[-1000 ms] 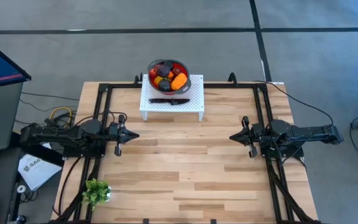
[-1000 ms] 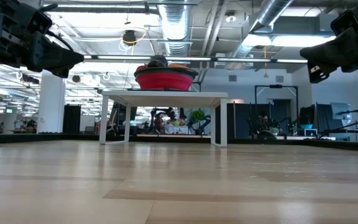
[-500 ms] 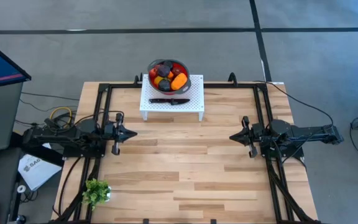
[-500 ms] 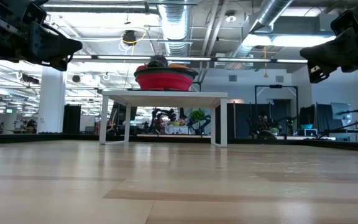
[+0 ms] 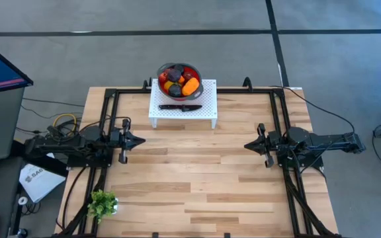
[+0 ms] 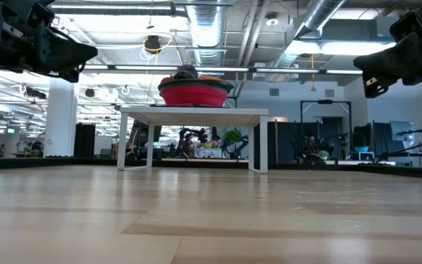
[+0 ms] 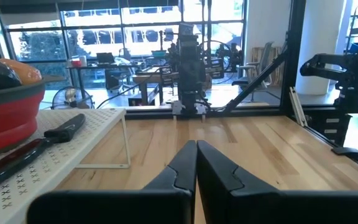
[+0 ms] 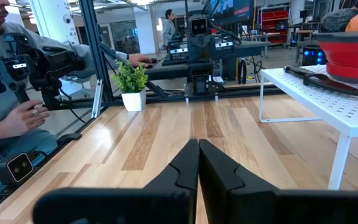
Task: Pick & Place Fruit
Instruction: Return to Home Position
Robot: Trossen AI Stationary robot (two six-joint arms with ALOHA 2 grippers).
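**Table work done, arms heading home**

Table (image 5: 197, 185) first, then the job on it. We find the fruit (image 5: 177, 82) heaped in the red bowl (image 6: 195, 95) on the white shelf (image 5: 207, 106) at the far edge, with the black knife (image 5: 179, 107) lying just in front of the bowl.

Both arms are held high at the table's sides, well apart from the shelf. The left hand (image 5: 142, 141) and the right hand (image 5: 247, 146) point at each other, each with its fingers pressed together on nothing.

We judge that only the retreat to rest remains. To do it well, we would fold each arm back smoothly along its own side, keep the fingers closed, and stay away from the plant sprig (image 5: 102, 203) and the person (image 8: 5, 93) beside the left arm.
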